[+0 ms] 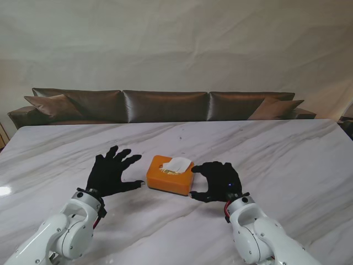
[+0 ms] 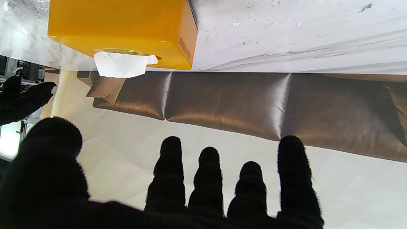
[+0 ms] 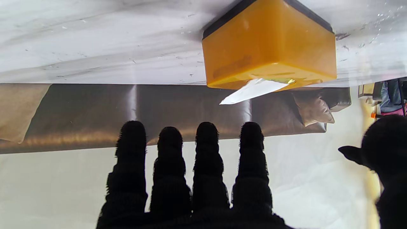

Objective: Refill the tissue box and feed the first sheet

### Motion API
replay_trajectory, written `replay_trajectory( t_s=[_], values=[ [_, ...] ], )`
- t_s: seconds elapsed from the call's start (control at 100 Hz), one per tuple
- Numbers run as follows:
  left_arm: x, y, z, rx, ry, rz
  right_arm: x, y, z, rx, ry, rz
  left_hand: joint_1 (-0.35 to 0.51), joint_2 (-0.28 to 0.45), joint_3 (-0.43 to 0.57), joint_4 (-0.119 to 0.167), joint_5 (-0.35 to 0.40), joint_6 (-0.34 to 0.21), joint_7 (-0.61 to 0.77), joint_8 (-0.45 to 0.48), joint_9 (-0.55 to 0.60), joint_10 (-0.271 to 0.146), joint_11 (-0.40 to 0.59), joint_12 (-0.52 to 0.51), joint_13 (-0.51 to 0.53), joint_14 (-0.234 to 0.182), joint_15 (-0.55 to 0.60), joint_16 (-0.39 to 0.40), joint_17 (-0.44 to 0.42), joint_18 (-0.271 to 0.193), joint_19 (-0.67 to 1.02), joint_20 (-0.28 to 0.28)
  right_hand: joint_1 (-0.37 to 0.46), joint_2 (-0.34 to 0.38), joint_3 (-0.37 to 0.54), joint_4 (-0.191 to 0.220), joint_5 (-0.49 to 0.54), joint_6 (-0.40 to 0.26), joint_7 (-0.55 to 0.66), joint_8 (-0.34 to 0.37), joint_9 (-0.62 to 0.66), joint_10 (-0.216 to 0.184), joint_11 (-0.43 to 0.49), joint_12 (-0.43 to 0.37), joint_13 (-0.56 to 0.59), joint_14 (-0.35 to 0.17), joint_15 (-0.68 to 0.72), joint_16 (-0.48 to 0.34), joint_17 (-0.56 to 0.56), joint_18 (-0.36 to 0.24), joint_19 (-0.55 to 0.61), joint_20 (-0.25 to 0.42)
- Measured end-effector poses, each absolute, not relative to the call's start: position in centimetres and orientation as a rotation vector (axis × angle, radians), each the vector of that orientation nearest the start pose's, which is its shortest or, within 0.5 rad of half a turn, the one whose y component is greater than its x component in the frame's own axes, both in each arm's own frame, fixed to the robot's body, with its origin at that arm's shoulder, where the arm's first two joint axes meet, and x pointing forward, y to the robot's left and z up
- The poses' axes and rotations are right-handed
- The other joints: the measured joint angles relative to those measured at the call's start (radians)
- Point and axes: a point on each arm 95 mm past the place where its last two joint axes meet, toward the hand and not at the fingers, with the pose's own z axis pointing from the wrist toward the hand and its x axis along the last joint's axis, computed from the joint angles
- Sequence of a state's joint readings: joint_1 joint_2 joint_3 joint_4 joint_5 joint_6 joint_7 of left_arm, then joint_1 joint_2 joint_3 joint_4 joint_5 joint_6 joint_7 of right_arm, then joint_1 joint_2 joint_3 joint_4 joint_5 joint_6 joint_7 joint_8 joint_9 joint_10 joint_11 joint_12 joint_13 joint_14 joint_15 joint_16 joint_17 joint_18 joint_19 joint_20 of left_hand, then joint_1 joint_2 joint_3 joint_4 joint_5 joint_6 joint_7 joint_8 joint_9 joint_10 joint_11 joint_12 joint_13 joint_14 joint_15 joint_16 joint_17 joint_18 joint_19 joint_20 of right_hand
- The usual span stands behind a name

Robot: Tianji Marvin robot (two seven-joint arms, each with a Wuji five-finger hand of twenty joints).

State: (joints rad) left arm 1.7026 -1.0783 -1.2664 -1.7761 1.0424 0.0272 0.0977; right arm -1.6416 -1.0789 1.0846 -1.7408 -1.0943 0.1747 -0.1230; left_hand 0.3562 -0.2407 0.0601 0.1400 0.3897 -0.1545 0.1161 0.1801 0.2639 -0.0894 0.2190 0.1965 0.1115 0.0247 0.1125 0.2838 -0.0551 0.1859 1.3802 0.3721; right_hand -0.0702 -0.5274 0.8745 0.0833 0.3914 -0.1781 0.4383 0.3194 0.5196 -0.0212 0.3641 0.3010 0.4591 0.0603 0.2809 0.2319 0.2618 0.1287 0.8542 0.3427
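An orange tissue box (image 1: 169,176) stands upright on the marble table (image 1: 287,160), between my two hands. A white tissue sheet (image 1: 176,164) sticks up out of its top slot. My left hand (image 1: 112,173) is held up to the left of the box, fingers spread, holding nothing. To the box's right, my right hand (image 1: 217,181) has its fingers apart and slightly curled, its thumb close to the box's near right corner; contact cannot be told. The box (image 2: 120,28) and sheet (image 2: 120,64) show in the left wrist view, the box (image 3: 268,51) and sheet (image 3: 251,91) in the right wrist view.
A brown leather sofa (image 1: 165,106) with cushions runs along the far edge of the table. A pale wall rises behind it. The table's marble top spreads wide on both sides of the box.
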Motion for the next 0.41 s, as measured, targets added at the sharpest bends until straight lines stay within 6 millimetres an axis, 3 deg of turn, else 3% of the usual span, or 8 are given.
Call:
replay_trajectory(
  t_s=[0.41],
  values=[
    [36.2,-0.5,-29.9,-1.129,1.389,-1.546,34.8,5.0,-32.1,1.101,1.470,1.468,-0.001,0.000,0.005,0.000,0.000,0.011,-0.007,-0.006,0.000,0.001,-0.004,-0.002,0.000,0.017,-0.009,-0.013,0.000,0.001,0.000,-0.018,0.000,0.000,0.000,0.000,-0.002,0.000,0.000,-0.014,-0.009,-0.006,-0.006,-0.010,-0.001,0.000,-0.006,-0.001,-0.005,0.000,-0.012,-0.001]
  ],
)
